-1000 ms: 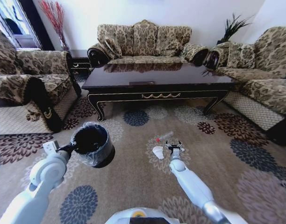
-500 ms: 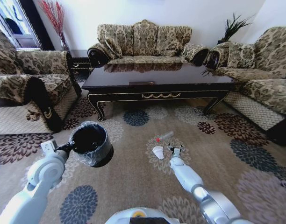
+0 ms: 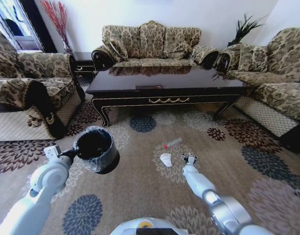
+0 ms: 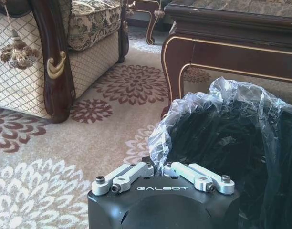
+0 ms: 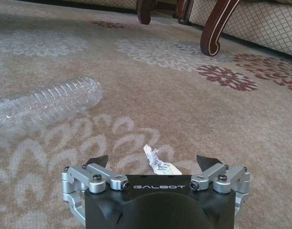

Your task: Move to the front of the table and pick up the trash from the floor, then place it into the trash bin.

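At the near left, the left gripper (image 4: 162, 177) held the trash bin (image 3: 96, 149) up off the floor (image 3: 140, 191), its fingers pinched together on the rim where the clear bag liner (image 4: 222, 124) folds over. Keeping the bin raised and tipped toward the middle probably made it a ready target for whatever the other arm lifted. "GALBOT" was printed in white on the gripper body. Beyond, the table (image 3: 164, 88) stood across the far side of the carpet.

Toward the middle lay the trash: a crumpled white paper cup (image 3: 165, 159) and, just beyond it, a clear ribbed tube (image 5: 46, 105) with a red end. To the right of the cup, the right gripper (image 5: 153, 164) was low over the floor with its fingers spread wide, straddling a small shiny wrapper (image 5: 158, 162), apparently lined up to close on it. Its body carried the same "GALBOT" lettering.
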